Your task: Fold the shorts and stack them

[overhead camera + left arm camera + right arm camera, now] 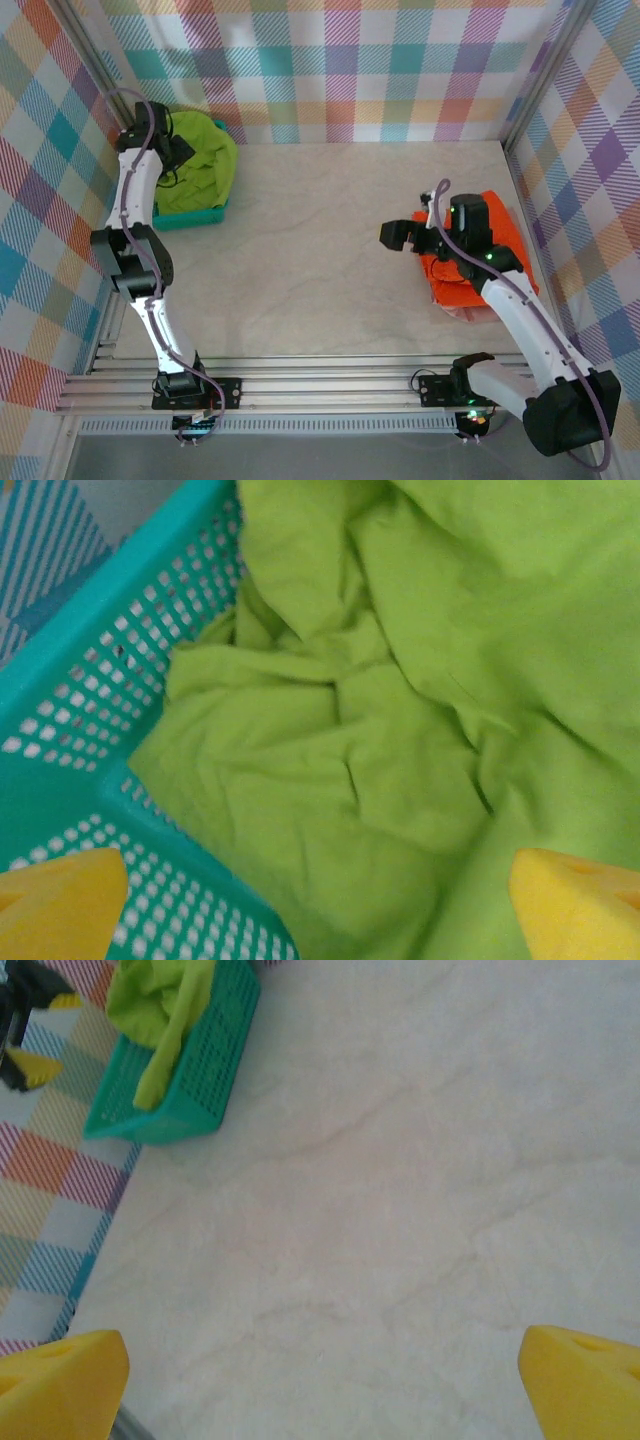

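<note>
Left jaws: spread open, over lime green shorts (400, 730) in basket (90, 680), far-left corner.
Right jaws: spread open, above bench (400, 1210).
Orange shorts (455, 290): right edge.

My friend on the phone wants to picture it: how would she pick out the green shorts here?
Start at the pale table and go to its far left corner, where a teal mesh basket sits by the checked wall. The lime green shorts lie crumpled inside it. Unlike the orange shorts folded on the table's right side, they are bunched up and in a basket.
</note>
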Tool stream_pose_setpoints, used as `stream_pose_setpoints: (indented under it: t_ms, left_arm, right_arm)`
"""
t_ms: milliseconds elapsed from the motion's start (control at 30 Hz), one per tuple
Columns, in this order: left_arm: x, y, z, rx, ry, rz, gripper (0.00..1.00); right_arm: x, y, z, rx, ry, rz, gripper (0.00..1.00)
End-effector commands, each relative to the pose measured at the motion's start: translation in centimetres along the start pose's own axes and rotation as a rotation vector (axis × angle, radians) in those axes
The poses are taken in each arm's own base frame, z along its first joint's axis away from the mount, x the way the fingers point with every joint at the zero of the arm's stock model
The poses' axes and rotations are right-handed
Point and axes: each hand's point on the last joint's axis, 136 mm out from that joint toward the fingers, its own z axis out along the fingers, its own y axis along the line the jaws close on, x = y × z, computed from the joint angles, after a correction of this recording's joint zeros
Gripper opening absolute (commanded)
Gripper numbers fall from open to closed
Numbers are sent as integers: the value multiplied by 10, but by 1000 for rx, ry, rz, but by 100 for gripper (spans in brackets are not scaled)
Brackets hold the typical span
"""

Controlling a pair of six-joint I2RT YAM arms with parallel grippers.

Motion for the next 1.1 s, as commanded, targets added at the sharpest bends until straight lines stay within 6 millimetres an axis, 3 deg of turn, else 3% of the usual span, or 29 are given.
stream_pose_setpoints:
  t_ms: [0,233,533,800,900,1067]
  left_arm:
    - [-25,10,12,-9,-28,-98,96]
    - [-29,-9,64,61,-22,-197,93]
    - [5,-10,121,-23,51,-216,88]
    - [28,-28,161,-14,83,-206,80]
    - [37,-31,172,-14,96,-207,70]
    - [53,-37,186,15,150,-218,38]
  right_arm:
    - [15,7,1,-18,11,-19,99]
    - [37,2,26,-13,83,-24,99]
    - [36,-3,47,-17,136,-39,100]
    - [42,-11,58,-5,166,-39,99]
    - [44,-13,62,-3,179,-34,99]
    - [45,-14,66,-6,188,-26,99]
